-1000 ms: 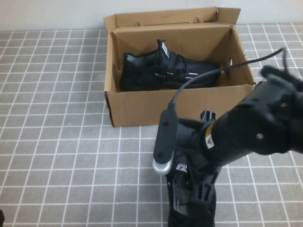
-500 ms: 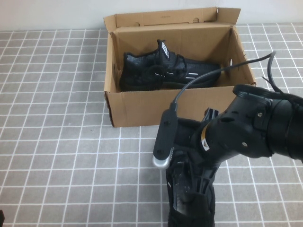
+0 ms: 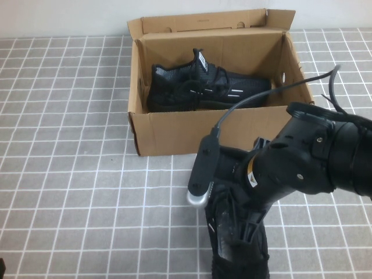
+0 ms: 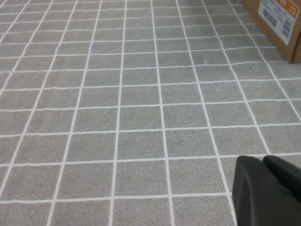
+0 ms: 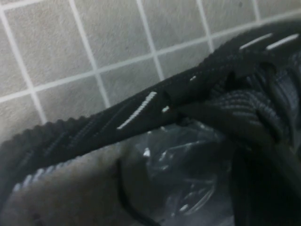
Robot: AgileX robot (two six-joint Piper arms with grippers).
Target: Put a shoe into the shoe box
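- Right gripper (image 3: 235, 232): low over the near table edge, in front of the box; jaws pressed in on the shoe, apparently at the collar, though the arm hides the exact contact from above.
- Shoe (image 3: 238, 253): on the tiled mat (image 3: 75, 192) under the right gripper, well apart from the box, partly cut off at the near edge. In the right wrist view its knit rim (image 5: 141, 106) with white dashes crosses the picture; crumpled clear stuffing (image 5: 178, 160) sits inside the opening.
- Handling, as a judgement: light, soft and floppy; knit upper will give under the pinch, sole is the only stiff part. Collar or heel rim is the sensible hold; toe likely to droop when lifted. Not fragile, not slippery.
- Box (image 3: 174, 131): open, lid flap (image 3: 203, 23) standing up at the back; mate (image 3: 203, 87) lying along the rear wall, leaving a strip free at the front.
- Left gripper (image 4: 263, 188): parked over bare mat, fingers pressed together, holding nothing; a box corner with label (image 4: 280, 19) shows far off.
- Hidden: shoe toe and sole; fingertips of right gripper; left arm out of the high view.
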